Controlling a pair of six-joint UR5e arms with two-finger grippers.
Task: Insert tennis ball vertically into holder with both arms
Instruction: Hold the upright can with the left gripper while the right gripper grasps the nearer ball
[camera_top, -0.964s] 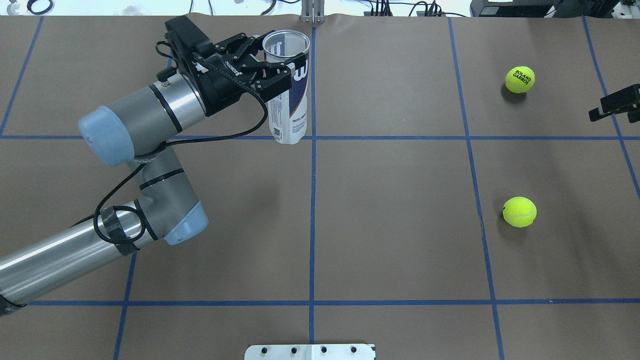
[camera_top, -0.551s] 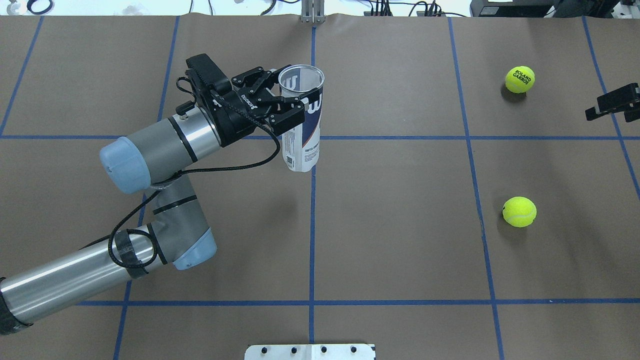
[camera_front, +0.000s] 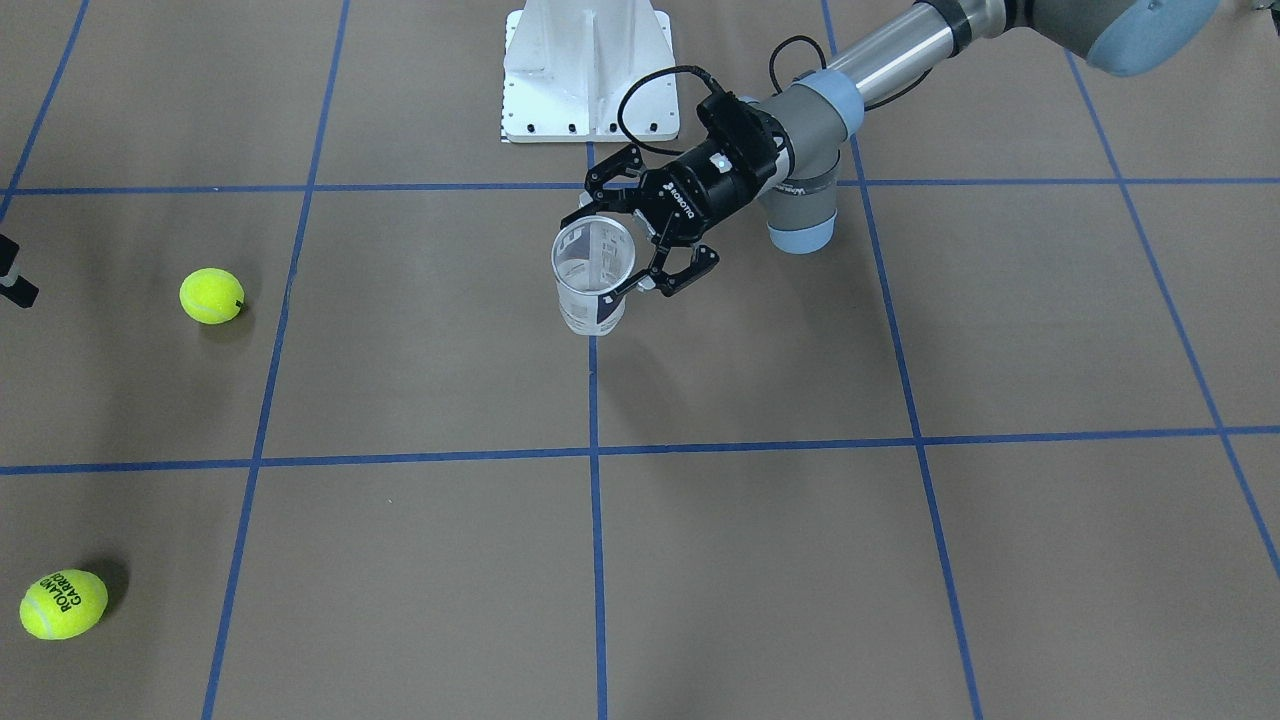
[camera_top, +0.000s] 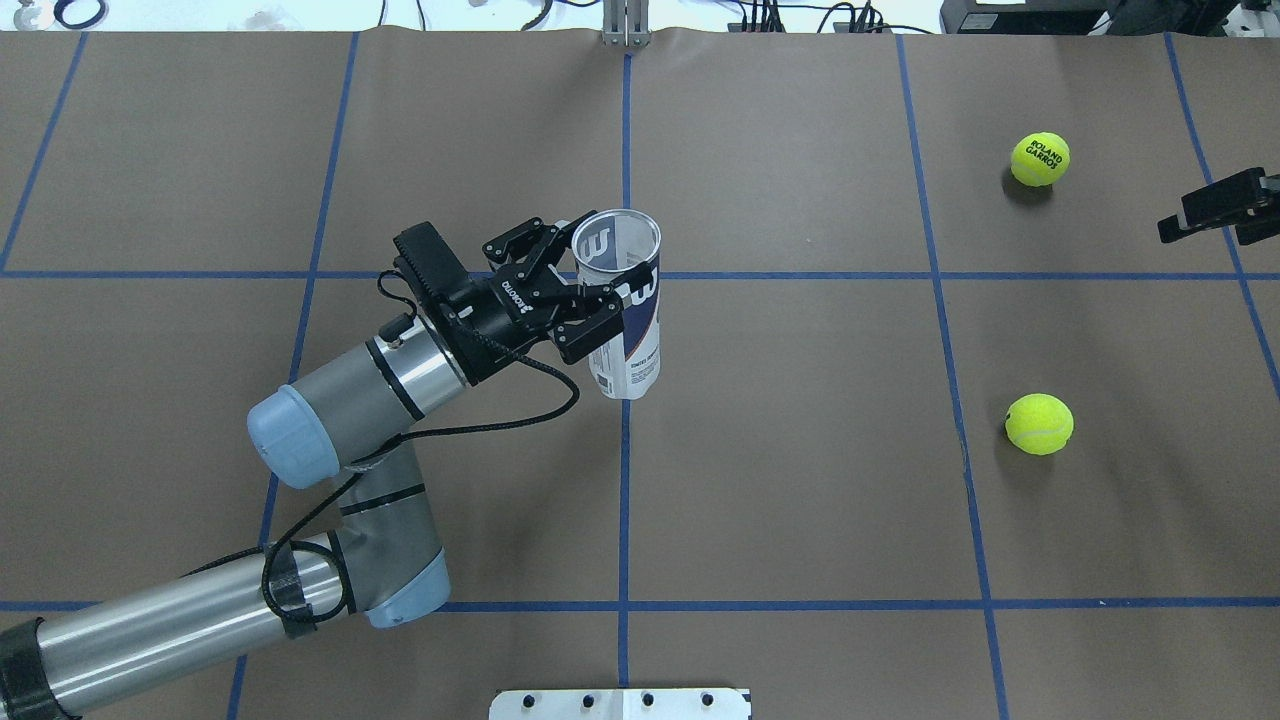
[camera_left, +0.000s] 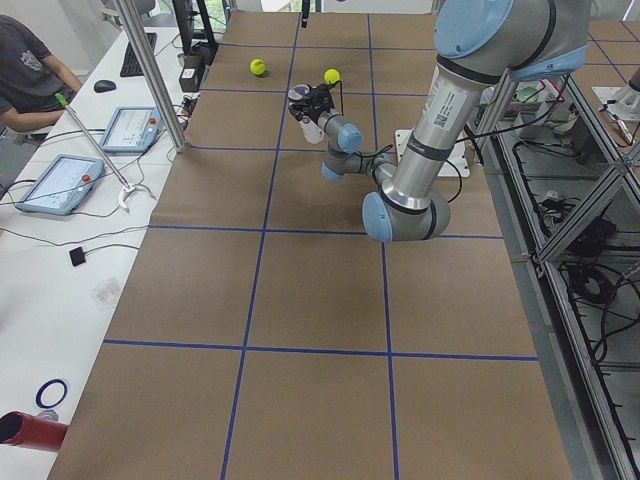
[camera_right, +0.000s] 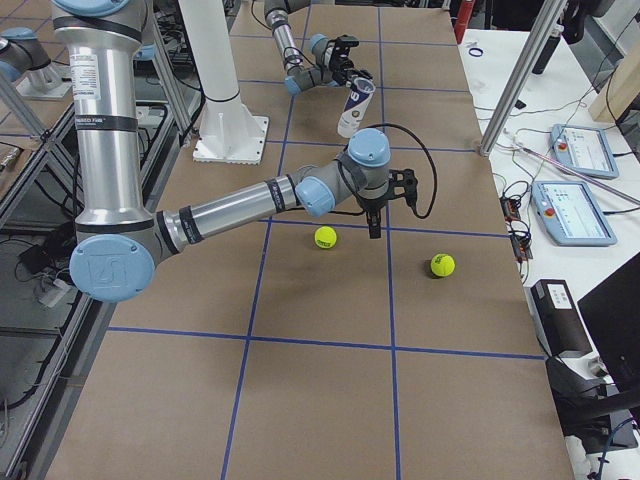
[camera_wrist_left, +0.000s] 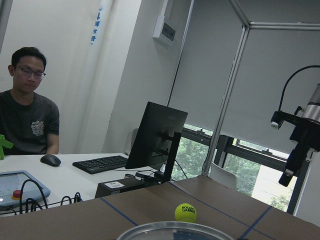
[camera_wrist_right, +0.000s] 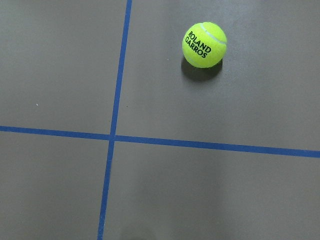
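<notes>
Overhead exterior view: nearest the robot, the white base plate (camera_top: 620, 703) sits at the bottom edge. From the near left corner the grey-and-silver left arm (camera_top: 150, 625) reaches out over the brown, blue-taped tabletop (camera_top: 800, 500).

Further out on the right, a plain yellow-green tennis ball (camera_top: 1039, 423) rests alone, with nothing touching it.

Near the centre line, the black left hand (camera_top: 598, 290) is clamped on the clear plastic tennis-ball tube with a white and navy label (camera_top: 628, 335). Its fingers (camera_top: 590, 340) press the wall just below the silver rim from opposite sides. The tube stands close to upright with its mouth up. It is empty, and it seems to hang clear of the tabletop. Gripping it high and from the side leaves the mouth unobstructed, which would let a ball drop straight in from above.

Beyond that, at the right edge, only part of the black right hand (camera_top: 1212, 208) shows, and I cannot tell whether its fingers are apart or together. It holds nothing visible.

Farthest out lies a yellow-green tennis ball printed ROLAND GARROS (camera_top: 1040, 159), near that hand but apart from it. The right wrist view looks straight down with this ball off towards its upper right, but the hand is probably lining up to collect the plain one, and no ball is grasped yet.
</notes>
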